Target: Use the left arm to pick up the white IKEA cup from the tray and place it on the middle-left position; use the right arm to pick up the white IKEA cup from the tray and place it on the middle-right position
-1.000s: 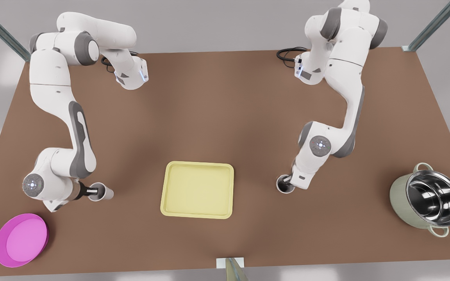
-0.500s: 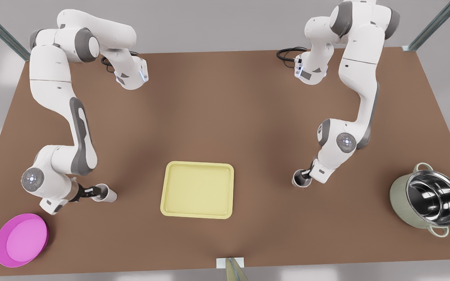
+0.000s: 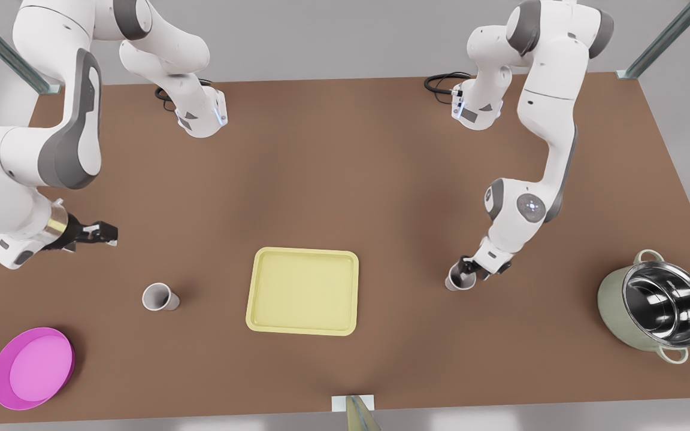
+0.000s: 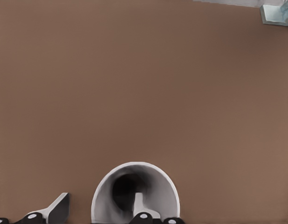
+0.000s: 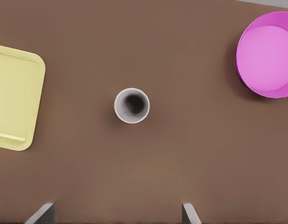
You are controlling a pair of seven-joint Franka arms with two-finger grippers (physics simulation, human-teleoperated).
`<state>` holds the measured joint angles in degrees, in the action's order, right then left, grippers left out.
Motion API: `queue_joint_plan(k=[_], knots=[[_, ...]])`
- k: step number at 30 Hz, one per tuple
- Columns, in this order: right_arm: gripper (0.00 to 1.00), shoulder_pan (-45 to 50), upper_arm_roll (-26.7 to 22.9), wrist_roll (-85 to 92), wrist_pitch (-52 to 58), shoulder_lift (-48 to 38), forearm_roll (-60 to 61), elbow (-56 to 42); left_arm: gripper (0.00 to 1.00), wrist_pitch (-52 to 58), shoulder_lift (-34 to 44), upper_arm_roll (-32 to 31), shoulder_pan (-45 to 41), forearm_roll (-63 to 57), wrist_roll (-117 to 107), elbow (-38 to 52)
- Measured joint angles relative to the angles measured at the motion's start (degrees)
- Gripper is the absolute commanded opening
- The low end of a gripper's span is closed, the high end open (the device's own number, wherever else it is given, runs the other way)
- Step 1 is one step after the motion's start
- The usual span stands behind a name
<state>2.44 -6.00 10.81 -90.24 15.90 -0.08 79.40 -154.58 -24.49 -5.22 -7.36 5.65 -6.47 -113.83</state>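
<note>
The pale yellow tray (image 3: 304,252) lies with nothing in it at the table's middle front. One white cup (image 3: 159,297) stands upright toward the front view's left, and in the right wrist view that cup (image 5: 131,105) is far below my open right gripper (image 5: 117,211). The right gripper (image 3: 102,232) hangs high, behind and to the left of the cup. Another white cup (image 3: 456,280) stands toward the front view's right. My left gripper (image 3: 468,269) straddles that cup's (image 4: 153,186) wall, one finger inside, the outer finger apart from it, so the left gripper (image 4: 99,209) is open.
A round magenta plate (image 3: 32,368) sits at the front left corner, close to the left-hand cup. A steel pot (image 3: 656,305) with pale green outside stands at the front view's right edge. Both arm bases stand at the table's back.
My right gripper let go of its cup and rose up and back toward the front view's left. My left gripper opened its fingers; its cup now rests on the table.
</note>
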Motion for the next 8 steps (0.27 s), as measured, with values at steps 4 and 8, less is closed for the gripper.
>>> queue_joint_plan(k=[4,8], knots=[[1.00,-0.1,0.1,-1.2,2.5,0.1,-0.2,-0.5,1.00,18.9,8.9,2.6,0.0,-0.1,2.6,16.9],[1.00,0.0,0.3,-2.1,3.7,0.2,-0.6,-2.3,1.00,37.2,12.0,5.8,0.3,0.5,3.7,24.6]])
